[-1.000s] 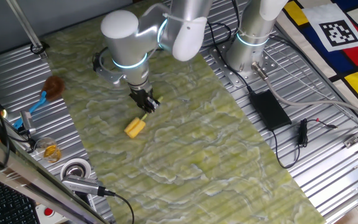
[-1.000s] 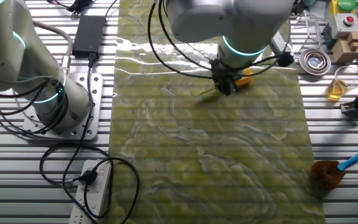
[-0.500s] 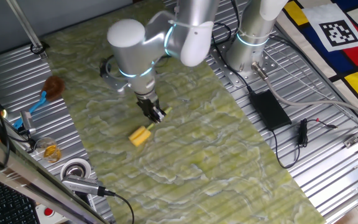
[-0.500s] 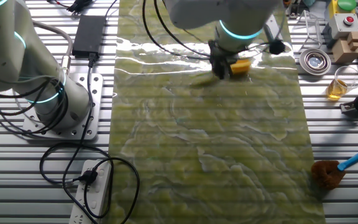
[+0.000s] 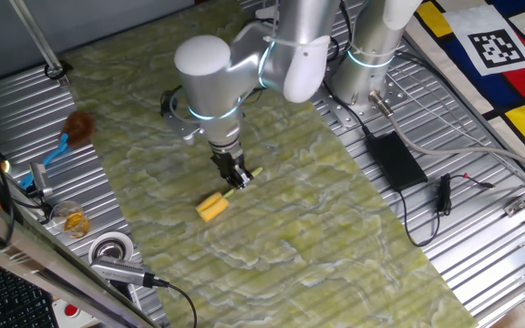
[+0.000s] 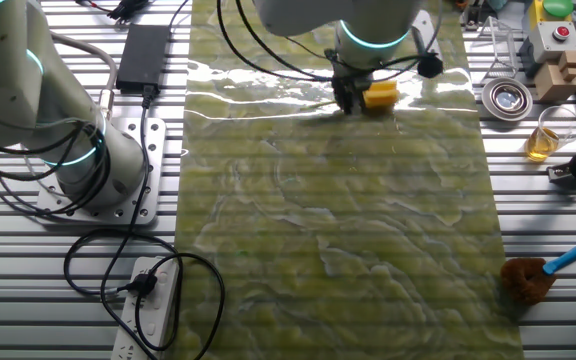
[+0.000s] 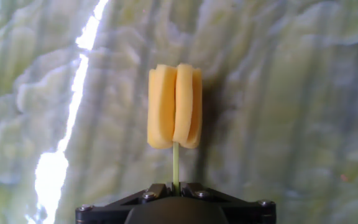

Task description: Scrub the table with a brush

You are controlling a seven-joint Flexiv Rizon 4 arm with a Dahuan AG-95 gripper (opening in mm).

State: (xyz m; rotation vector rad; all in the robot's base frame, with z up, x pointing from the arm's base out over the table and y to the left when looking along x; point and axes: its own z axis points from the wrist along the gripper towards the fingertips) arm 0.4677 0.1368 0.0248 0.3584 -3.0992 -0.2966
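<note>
The brush has a small yellow blocky head point(image 5: 211, 207) on a thin pale stem. It also shows in the other fixed view point(image 6: 380, 95) and in the hand view point(image 7: 174, 107). My gripper point(image 5: 237, 176) is shut on the stem, with the head resting on the marbled yellow-green table point(image 5: 281, 228). In the hand view the gripper point(image 7: 175, 186) pinches the stem at the bottom edge and the head points away over the table point(image 7: 291, 93). In the other fixed view the gripper point(image 6: 349, 95) is near the table's far end point(image 6: 328, 230).
A brown fluffy brush with a blue handle point(image 5: 73, 130) lies on the ribbed metal panel at the left. A tape roll point(image 5: 110, 248), a small jar point(image 5: 73, 221) and a tool lie near it. A black power brick point(image 5: 394, 160) and cables lie right of the table, beside the arm base point(image 5: 372, 73).
My gripper has dragged the brush along the table, down and to the right in one fixed view, toward the far end in the other. The grip on the stem is unchanged.
</note>
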